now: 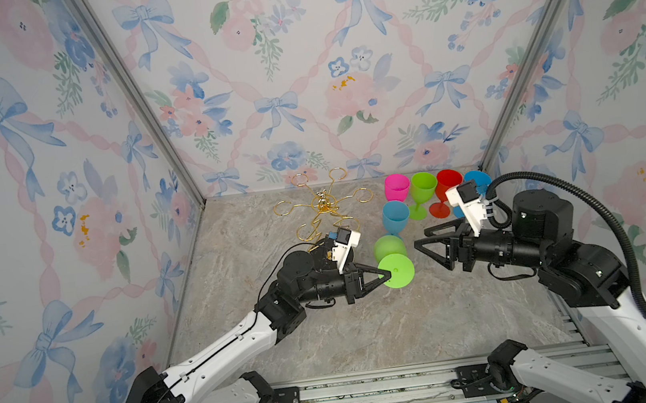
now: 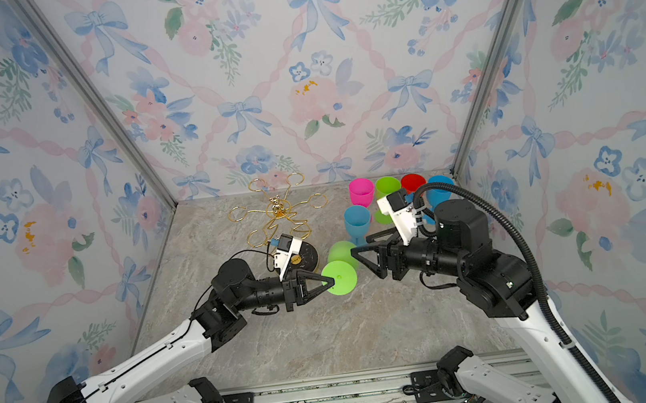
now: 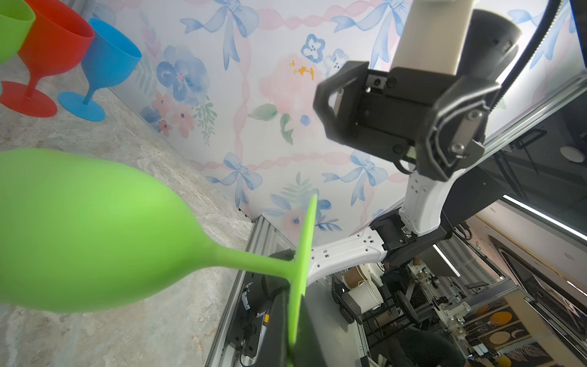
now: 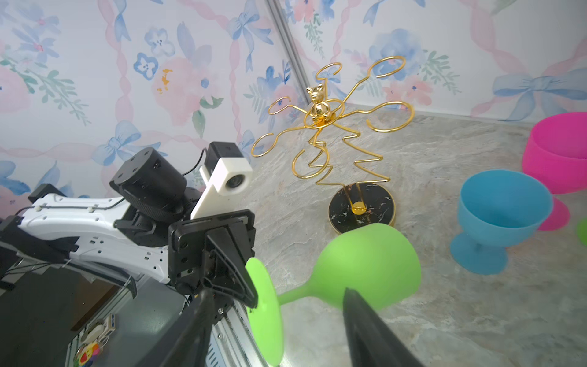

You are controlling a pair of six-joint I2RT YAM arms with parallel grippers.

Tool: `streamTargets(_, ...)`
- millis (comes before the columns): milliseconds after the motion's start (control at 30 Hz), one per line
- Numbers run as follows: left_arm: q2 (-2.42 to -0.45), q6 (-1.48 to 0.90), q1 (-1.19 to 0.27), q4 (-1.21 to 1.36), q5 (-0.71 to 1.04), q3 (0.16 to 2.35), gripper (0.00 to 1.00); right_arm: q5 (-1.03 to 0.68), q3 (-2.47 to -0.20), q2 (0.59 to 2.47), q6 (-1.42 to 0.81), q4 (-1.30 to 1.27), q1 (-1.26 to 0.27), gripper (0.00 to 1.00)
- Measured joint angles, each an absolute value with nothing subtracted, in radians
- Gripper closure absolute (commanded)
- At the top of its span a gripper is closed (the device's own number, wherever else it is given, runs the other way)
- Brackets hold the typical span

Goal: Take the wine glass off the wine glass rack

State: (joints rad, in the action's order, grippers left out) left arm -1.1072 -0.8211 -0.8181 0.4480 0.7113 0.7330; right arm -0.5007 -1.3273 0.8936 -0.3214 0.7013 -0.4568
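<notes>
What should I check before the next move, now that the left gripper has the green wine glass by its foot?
1. Glass off the rack: ok. The green wine glass is clear of the wine glass rack, whose loops are all empty.
2. Left grip: ok. The left gripper is shut on the foot's edge, with the glass lying sideways.
3. Other arm ready: ok. The right gripper has its jaws open, just short of the bowl.
4. Clear of the nearest blue glass: ok. The right wrist view shows a gap between them.
5. Hold firm enough for tilting: cannot tell. Only the thin foot is pinched.
</notes>
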Motion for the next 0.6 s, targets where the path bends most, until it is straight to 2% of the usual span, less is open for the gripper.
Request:
streamTargets(267, -1.137, -0.662, -0.871, 0.411, 0.743, 0.734, 1.0, -0.546, -1.321, 0.927, -0.447, 0.708, -0.24, 0.33)
streamTargets(433, -1.138, -0.421, -0.95, 0.209, 0.666, 0.804, 1.0, -0.542, -1.313, 0.984, -0.48, 0.758, -0.208, 0.33)
streamTargets(600, -1.108, -0.248, -0.985, 0.123, 0.546, 0.825, 1.0, -0.538, -1.305, 1.018, -0.495, 0.794, -0.208, 0.33)
